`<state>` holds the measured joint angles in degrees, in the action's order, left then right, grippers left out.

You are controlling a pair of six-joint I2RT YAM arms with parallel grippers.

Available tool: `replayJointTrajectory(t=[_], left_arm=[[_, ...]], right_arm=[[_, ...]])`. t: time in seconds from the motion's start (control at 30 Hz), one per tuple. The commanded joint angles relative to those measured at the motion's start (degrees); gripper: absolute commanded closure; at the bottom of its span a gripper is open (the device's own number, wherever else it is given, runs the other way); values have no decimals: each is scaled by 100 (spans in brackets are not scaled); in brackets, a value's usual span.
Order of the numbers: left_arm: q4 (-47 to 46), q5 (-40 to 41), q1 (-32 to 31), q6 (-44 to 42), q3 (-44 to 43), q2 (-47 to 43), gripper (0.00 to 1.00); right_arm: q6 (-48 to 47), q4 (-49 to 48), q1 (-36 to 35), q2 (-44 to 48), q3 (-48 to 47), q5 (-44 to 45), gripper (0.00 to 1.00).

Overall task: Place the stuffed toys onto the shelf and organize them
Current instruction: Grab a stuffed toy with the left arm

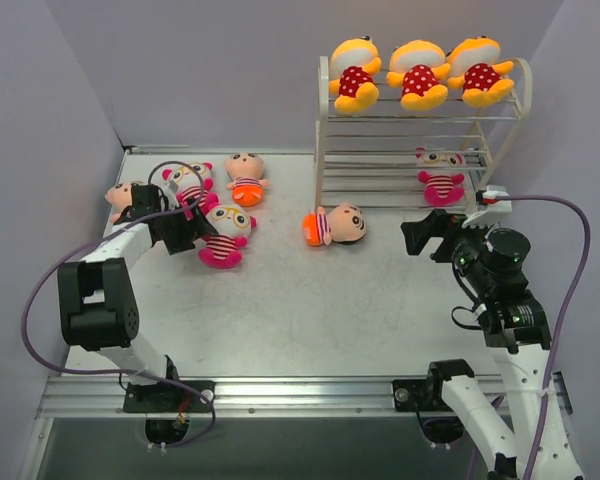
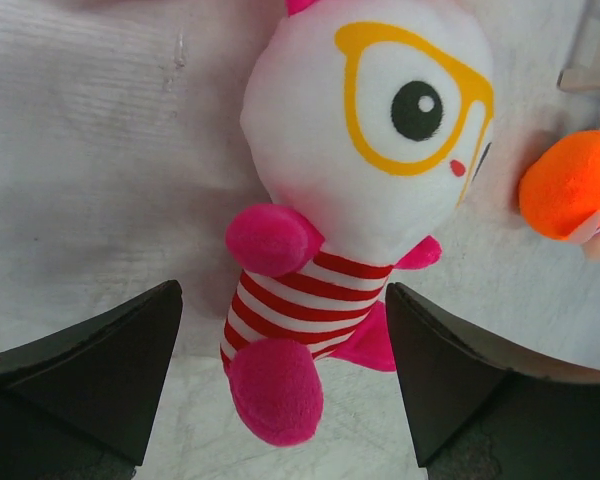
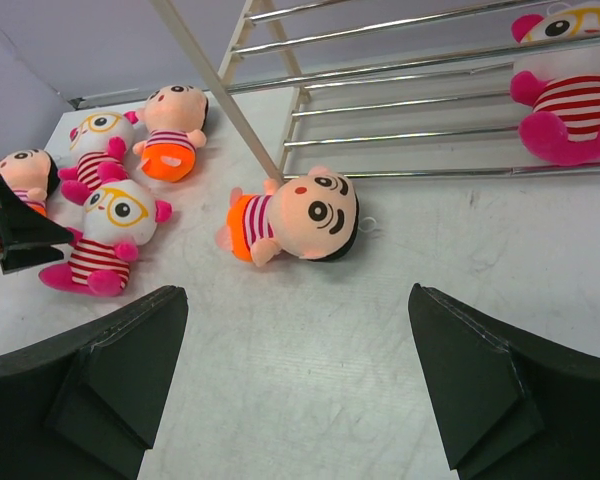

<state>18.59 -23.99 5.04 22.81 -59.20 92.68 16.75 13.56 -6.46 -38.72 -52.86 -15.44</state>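
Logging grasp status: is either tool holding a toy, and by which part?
Nothing held. Left tool open, fingers flanking the glasses doll at its striped body, not gripping; right tool open, empty.

The grey table (image 1: 310,310) before me carries the white wire shelf (image 1: 323,130) at its far right. On the left lie the near glasses doll (image 1: 223,236) and the far glasses doll (image 1: 188,183), flanked by the left peach-faced doll (image 1: 121,198) and the middle peach-faced doll (image 1: 246,178). The sideways peach-faced doll (image 1: 337,225) lies just beside the shelf's front left leg.
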Motion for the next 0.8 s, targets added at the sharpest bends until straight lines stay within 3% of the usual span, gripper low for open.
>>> replayJointTrajectory(t=[0.0, 0.3, 0.33, 0.37, 0.43, 0.47, 0.67, 0.77], left_arm=[[-329, -666, 15, -31, -180, 311, 9], [-331, -765, -424, 92, -153, 759, 20], [-312, -783, -451, 92, -179, 812, 24], [-295, -783, -460, 101, -180, 813, 38], [-259, -783, -460, 101, -154, 743, 47], [-259, -765, -460, 110, -136, 699, 57], [-355, -844, -750, 276, 101, 198, 87], [-670, -976, -820, 566, 390, -389, 95]], right_arm=[[-85, -205, -40, -4, 126, -20, 2], [-14, -284, -40, -4, 250, -47, 2], [-14, -275, -31, -4, 250, -55, 2], [-14, -275, -40, -13, 241, -55, 2], [12, -258, -40, -13, 232, -64, 2], [12, -249, -40, -13, 241, -64, 2], [56, -301, -48, -4, 267, -301, 2], [153, -433, -57, -4, 346, -626, 2]])
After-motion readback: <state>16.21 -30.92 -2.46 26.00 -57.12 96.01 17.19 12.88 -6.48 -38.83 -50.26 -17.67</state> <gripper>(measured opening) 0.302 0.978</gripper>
